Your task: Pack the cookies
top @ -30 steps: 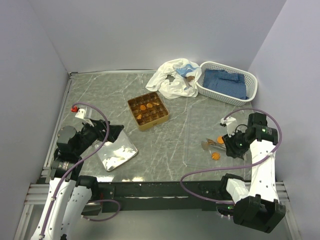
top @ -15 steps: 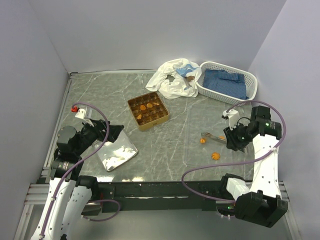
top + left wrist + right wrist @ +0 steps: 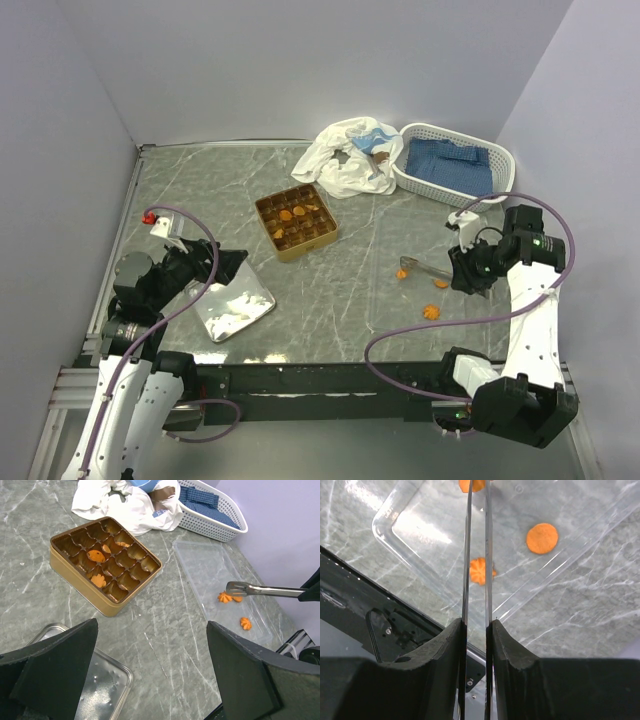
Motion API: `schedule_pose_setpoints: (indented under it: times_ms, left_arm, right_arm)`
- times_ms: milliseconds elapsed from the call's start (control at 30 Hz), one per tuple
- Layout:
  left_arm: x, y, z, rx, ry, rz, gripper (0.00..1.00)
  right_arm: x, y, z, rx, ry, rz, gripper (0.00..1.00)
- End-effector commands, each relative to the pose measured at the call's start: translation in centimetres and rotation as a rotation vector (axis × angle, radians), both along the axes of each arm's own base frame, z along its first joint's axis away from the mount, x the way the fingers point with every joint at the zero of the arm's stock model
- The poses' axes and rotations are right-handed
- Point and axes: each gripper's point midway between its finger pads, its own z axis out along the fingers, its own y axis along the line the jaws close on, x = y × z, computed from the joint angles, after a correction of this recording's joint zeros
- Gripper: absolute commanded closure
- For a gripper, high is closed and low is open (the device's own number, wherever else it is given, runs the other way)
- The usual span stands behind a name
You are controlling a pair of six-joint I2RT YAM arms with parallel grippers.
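Pick-up step: right gripper (image 3: 476,626) squeezing tongs (image 3: 265,589), tips at cookie (image 3: 225,597), right of frame. Next: carry to free tin (image 3: 75,577) compartment, upper left. Left gripper (image 3: 150,675) spread, idle.

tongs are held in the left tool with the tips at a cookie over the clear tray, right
Not quite. The tongs are held in the right tool, not the left tool, which is open and holds nothing. The top view shows this. The rest stands: the tips are at a cookie over the clear tray.
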Motion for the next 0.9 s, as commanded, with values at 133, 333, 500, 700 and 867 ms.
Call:
schedule_pose_setpoints:
  times_ms: [133, 333, 500, 700, 867]
  left_arm:
    - [0.3, -0.1, 0.8, 0.003, -0.041, -0.008, 0.04]
    - [0.4, 0.0, 0.7, 0.005, -0.041, -0.003, 0.03]
    - [0.4, 0.1, 0.8, 0.005, -0.041, 0.001, 0.04]
    - [0.5, 0.2, 0.7, 0.006, -0.038, 0.007, 0.03]
    - [0.6, 0.3, 0.6, 0.009, -0.034, 0.015, 0.04]
  right_arm:
    - [2.6, 1.2, 3.0, 0.047, -0.099, 0.014, 0.8]
    - [4.2, 2.7, 4.8, 0.075, -0.128, 0.034, 0.8]
    - [6.2, 5.0, 6.1, 0.089, -0.156, 0.075, 0.8]
    - [9.1, 9.8, 8.8, 0.143, -0.187, 0.164, 0.8]
    - [11.2, 14.9, 10.6, 0.17, -0.194, 0.263, 0.8]
